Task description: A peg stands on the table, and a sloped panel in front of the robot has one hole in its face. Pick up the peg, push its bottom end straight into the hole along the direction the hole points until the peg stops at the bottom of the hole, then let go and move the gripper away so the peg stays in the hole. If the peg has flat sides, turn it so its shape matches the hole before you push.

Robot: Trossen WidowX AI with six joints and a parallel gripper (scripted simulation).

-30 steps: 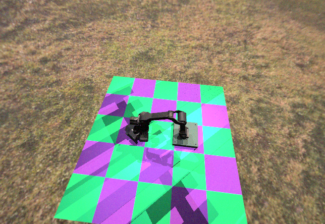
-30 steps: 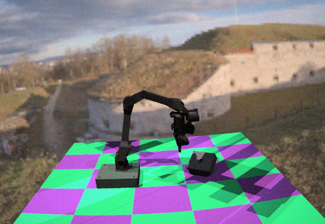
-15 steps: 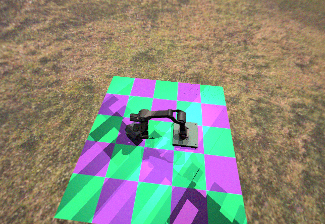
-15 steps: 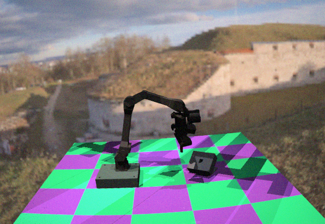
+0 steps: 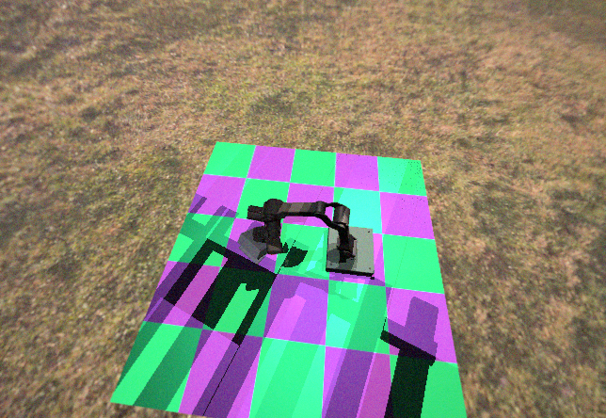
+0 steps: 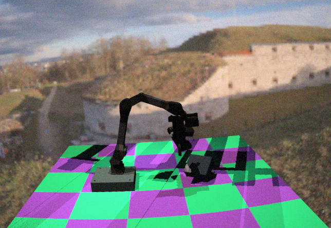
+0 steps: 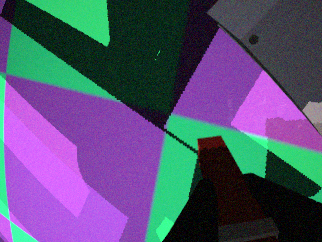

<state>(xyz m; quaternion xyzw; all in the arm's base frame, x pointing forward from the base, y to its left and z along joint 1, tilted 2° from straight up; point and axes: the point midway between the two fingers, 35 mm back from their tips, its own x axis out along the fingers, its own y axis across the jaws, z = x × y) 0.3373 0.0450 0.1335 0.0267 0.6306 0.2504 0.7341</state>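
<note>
My gripper [image 5: 282, 249] [image 6: 180, 147] [image 7: 225, 187] points down and is shut on the peg. The dark red, flat-sided peg [image 7: 219, 162] sticks out beyond the fingers in the wrist view; in the exterior view its tip [image 6: 179, 152] looks nearly black. The peg is in the air, beside the panel and apart from it. The grey sloped panel [image 5: 251, 245] [image 6: 201, 162] [image 7: 287, 47] stands on the table at the upper right of the wrist view. A small dark round spot [image 7: 253, 39] shows on it. Shadow covers part of the panel, and I cannot make out the hole's shape.
The arm's grey base plate [image 5: 363, 251] [image 6: 113, 179] stands on the green and purple checkered table [image 5: 411, 261] [image 6: 104, 204]. Hard dark shadows cross the table and the panel. The arm arches from the base to the gripper. Grass lies beyond the table edges.
</note>
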